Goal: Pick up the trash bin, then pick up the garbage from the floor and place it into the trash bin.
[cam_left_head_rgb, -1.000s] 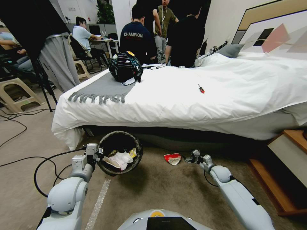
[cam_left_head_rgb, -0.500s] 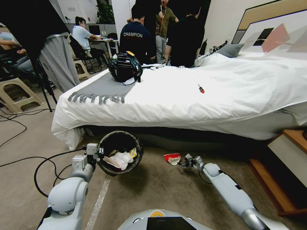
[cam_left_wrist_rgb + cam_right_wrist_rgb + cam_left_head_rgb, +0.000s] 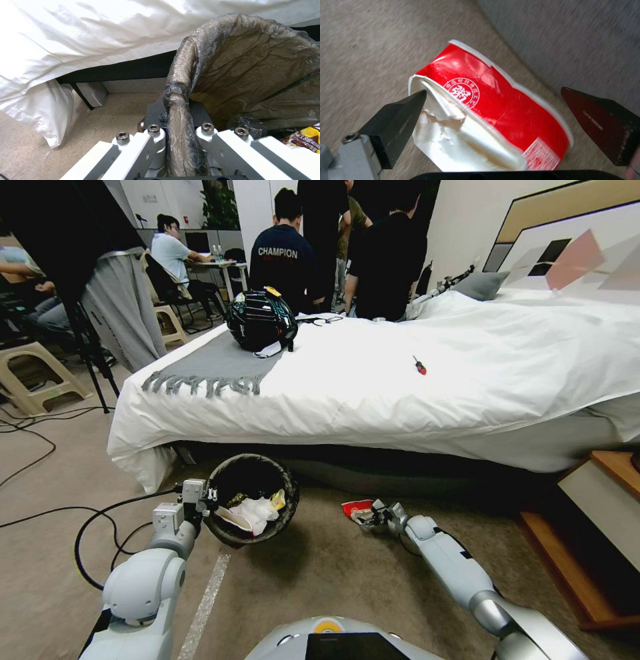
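Carefully, with my left gripper (image 3: 178, 140) clamped on the trash bin (image 3: 251, 508) rim, I judged my right gripper (image 3: 493, 110), jaws spread astride the red-and-white packet (image 3: 493, 110) on the carpet (image 3: 333, 573) by the bed (image 3: 400, 373), should settle lower before pinching.

Bin (image 3: 251, 508): round, dark crinkled liner folded over rim. Rim section pinched between the left jaws, one jaw inside, one outside; bin tilted. Inside: white tissue (image 3: 253, 512), yellow wrapper (image 3: 277, 501), both beyond the jaws.

Packet (image 3: 493, 110): red with white edge and round white seal, crumpled, torn white end. Lies on carpet between the spread right jaws, the torn end beside one jaw tip, the other apart.
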Motion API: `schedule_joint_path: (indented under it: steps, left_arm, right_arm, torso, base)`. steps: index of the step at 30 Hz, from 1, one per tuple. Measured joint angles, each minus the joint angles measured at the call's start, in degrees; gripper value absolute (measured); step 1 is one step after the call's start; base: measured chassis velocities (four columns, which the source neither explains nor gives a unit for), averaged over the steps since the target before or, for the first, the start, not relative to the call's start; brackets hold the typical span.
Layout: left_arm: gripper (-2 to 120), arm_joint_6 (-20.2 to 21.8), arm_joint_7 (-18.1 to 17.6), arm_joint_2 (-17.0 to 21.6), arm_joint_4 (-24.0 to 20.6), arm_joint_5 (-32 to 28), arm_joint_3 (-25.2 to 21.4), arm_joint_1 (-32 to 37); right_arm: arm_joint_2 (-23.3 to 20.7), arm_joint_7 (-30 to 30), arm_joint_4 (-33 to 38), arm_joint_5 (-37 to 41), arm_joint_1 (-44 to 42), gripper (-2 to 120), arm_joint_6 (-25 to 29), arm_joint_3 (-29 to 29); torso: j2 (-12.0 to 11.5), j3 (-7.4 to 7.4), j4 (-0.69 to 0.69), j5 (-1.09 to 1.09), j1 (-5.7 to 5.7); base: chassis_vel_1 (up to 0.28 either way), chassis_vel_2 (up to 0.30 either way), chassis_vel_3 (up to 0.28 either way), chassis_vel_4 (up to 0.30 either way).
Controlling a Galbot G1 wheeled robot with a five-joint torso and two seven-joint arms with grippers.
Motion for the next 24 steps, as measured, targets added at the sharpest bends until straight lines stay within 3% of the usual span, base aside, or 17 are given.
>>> schedule_joint_path:
  steps: [24]
  left_arm:
    - [4,-0.44,0.28,1.61,2.79,-0.51,0.22,-1.47]
  right_arm:
    - [3.34,0.43,-8.15,-2.97,2.26,96,1.72,0.09]
  torso:
    - [0.0,0.0,-0.01,0.02,0.0]
  base:
    - [0.0,0.0,0.0,0.0]
